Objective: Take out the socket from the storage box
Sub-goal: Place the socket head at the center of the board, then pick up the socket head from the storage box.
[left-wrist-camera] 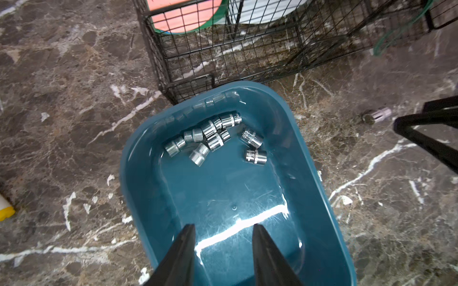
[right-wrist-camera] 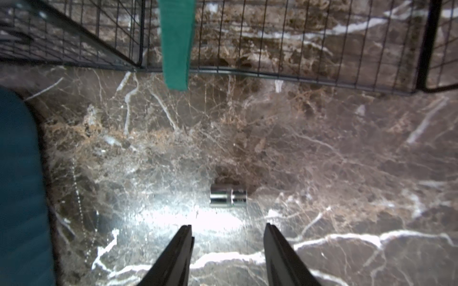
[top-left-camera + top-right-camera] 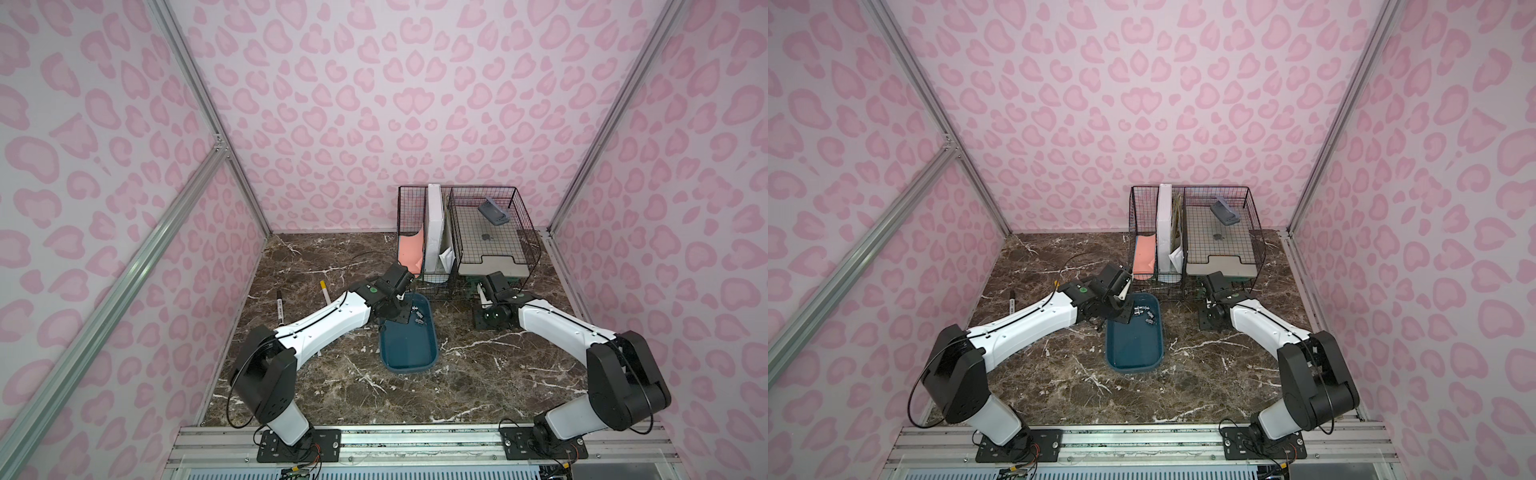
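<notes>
Where the left gripper [image 1: 223, 226] hangs over the storage box [image 1: 141, 178], its fingers [image 1: 181, 255] stand apart, nothing between them.

Entry: sockets [image 1: 210, 138]. Chrome, all on their sides, one huddle and two strays, at the box end beside the wire-mesh basket [image 1: 223, 49]. In a top view the sockets [image 3: 417, 316] sit at the box's upper end. Position: straight ahead of the left fingers, across bare box floor, not touching them.

Entry: stray socket [image 1: 255, 156]. Clear of its neighbours. Long axis runs along the line from one finger to the other, so a closing grip would meet it end to end. Judgement: a wrist turn is called for first.

Entry: desk socket [image 2: 228, 195]. Already outside the box, on the desk [image 2: 347, 161], just ahead of the right gripper [image 2: 228, 226], whose fingers are apart and empty. Long axis likewise finger to finger; which end leads cannot be told.

Nearer arm for the box contents: left. In both top views the right arm sits off the box's right side, clear of it.
</notes>
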